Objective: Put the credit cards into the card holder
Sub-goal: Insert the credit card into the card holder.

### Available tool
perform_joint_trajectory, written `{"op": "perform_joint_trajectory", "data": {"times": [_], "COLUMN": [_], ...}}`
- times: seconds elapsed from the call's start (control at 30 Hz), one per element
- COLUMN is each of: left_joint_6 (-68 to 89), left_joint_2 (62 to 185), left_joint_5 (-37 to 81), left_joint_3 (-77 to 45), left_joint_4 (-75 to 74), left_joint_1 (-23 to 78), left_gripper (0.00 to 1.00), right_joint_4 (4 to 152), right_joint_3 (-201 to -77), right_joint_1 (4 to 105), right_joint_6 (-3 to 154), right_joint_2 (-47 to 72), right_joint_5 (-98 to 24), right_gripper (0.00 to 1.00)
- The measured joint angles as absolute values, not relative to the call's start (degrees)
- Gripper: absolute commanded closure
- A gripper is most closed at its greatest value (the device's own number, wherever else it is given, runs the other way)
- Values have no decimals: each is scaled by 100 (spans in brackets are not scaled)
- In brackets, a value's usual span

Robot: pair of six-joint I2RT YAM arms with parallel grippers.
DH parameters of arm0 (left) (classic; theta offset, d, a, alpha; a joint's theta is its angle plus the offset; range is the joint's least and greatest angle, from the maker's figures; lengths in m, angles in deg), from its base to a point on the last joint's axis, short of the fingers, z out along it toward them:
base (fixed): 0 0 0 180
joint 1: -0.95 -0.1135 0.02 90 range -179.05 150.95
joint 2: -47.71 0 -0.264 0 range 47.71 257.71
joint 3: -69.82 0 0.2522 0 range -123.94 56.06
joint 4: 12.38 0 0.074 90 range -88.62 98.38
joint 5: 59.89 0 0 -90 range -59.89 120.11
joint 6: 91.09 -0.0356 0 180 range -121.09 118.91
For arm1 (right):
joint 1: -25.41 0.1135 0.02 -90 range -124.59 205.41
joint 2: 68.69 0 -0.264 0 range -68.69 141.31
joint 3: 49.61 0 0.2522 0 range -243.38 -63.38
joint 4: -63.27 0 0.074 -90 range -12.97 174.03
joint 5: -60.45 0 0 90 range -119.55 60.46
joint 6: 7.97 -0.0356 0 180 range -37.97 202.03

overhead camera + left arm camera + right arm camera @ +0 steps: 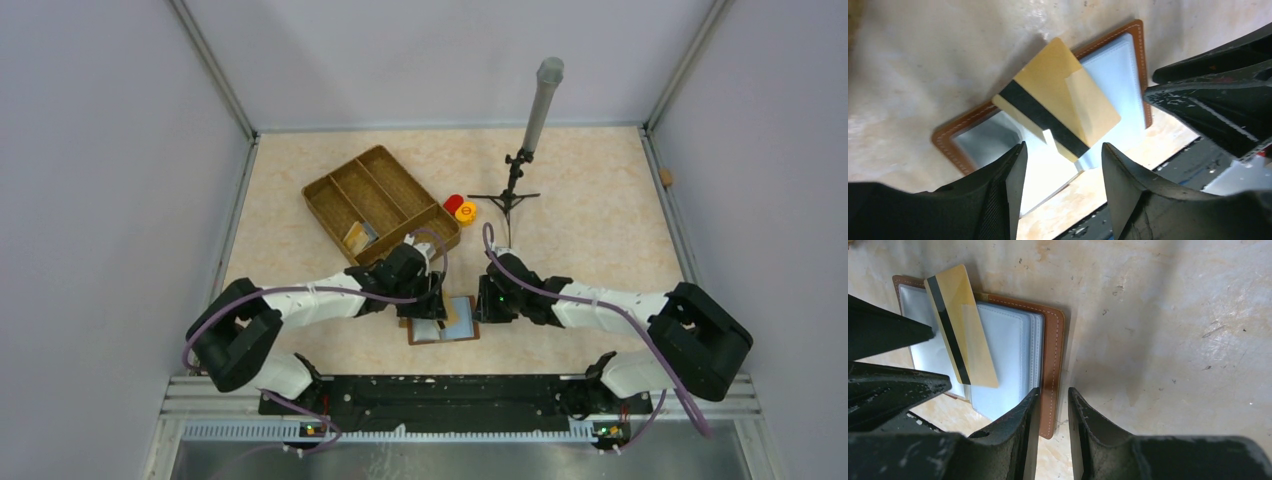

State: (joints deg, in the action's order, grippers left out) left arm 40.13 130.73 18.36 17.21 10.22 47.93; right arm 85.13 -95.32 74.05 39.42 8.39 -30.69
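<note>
From above, the card holder (440, 331) lay open and flat on the table (600, 200), close to the near edge and between the two grippers. The left gripper (428, 305) hung over its far-left part and the right gripper (484, 300) stood at its right edge. A gold credit card (460, 313) lay askew on it. Any print was too small to read. Far-left sat a wicker tray (337, 228) with small flat pieces (360, 236), yellowish and pale, at its near end. A red cap (453, 202) and an orange cap (466, 212) lay just right of it, beside a tripod stand (512, 192). Bare table lay open to the right and far right.

In the left wrist view, the credit card (1048, 100) showed its back, with a black stripe across it and a paler film or panel over one corner. It rested on the clear sleeves inside the card holder's stitched brown border (948, 142). The left gripper (1063, 152) stood wide, its fingers (1008, 185) either side of the card's corner and clear of it.

In the right wrist view, the card (960, 325) crossed the sleeves near the holder's far end. The right gripper (1054, 400) stood narrow, astride the holder's brown edge (1050, 355), with bare table showing in the gap. I could not tell whether it pressed on the holder.
</note>
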Motion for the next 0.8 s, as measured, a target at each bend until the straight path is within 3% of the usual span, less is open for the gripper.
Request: {"op": "perform_joint_trajectory", "data": {"times": [0.17,0.8], "left_joint_6": [3451,1855], "left_joint_2": [12905,13595], "left_joint_5": [2149,2407], "left_joint_3": [1625,1085], "left_joint_4": [1400,887], "left_joint_1": [4787,4752], "left_gripper": [34,35], "right_joint_4": [8526,8521], "right_joint_3": [-9532,-9532], "right_joint_1": [7405,7405], "right_joint_6": [3944,3999], "right_joint_2": [810,782], "right_joint_5": [-3067,-3069], "right_gripper": [74,74]}}
